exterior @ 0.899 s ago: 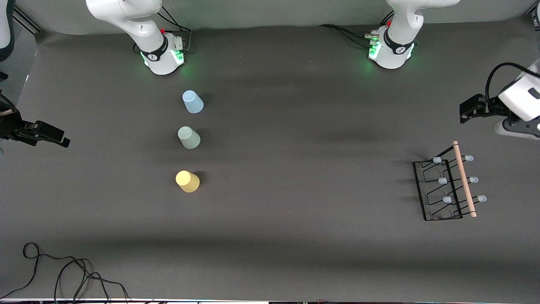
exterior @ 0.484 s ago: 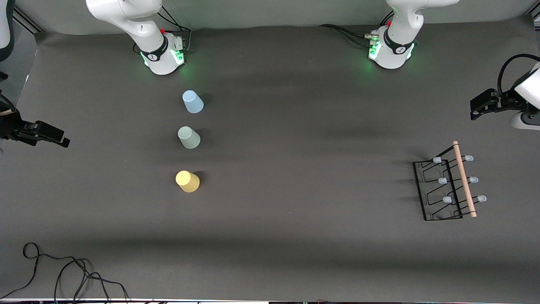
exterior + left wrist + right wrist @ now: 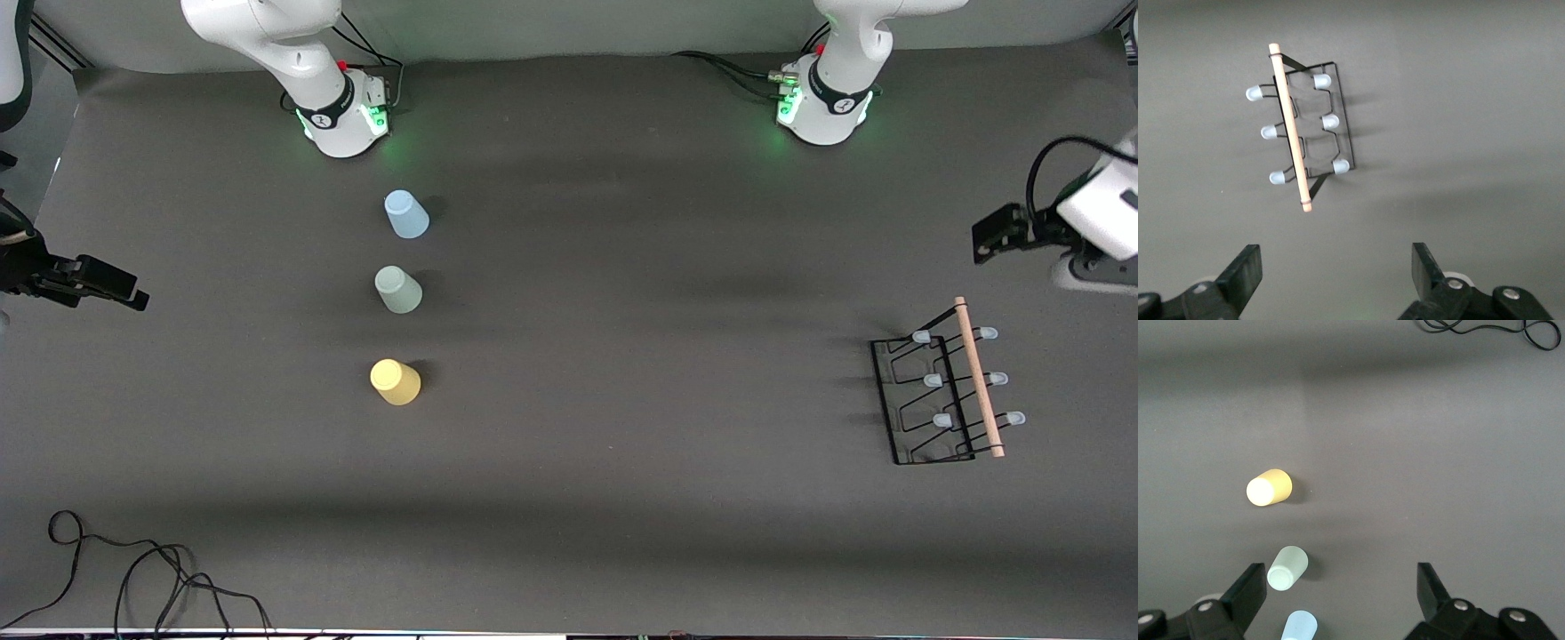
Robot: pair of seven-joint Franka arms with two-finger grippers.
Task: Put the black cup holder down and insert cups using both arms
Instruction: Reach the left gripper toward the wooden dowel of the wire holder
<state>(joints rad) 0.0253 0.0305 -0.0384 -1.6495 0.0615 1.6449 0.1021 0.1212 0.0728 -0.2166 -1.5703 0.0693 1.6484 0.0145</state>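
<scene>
The black cup holder (image 3: pixel 942 396) stands on the dark mat toward the left arm's end, its wooden rod (image 3: pixel 1292 127) on top and pale blue-capped pegs on both sides. Three cups stand in a row near the right arm's base: light blue (image 3: pixel 406 214), pale green (image 3: pixel 398 290), and yellow (image 3: pixel 396 382) nearest the front camera. My left gripper (image 3: pixel 1336 267) hangs open and empty in the air, apart from the holder. Over the right arm's end of the table my right gripper (image 3: pixel 1338 587) is open and empty, with the green cup (image 3: pixel 1287 568) and blue cup (image 3: pixel 1300 627) below it.
A loose black cable (image 3: pixel 133 578) lies coiled at the table's front edge toward the right arm's end. The two white bases (image 3: pixel 342 120) (image 3: pixel 825 111) glow green along the table's back edge. Bare mat (image 3: pixel 640 373) stretches between cups and holder.
The left arm's hand swung out toward the table's end and has come back close to where it was. The right gripper, cups and holder have stayed put.
</scene>
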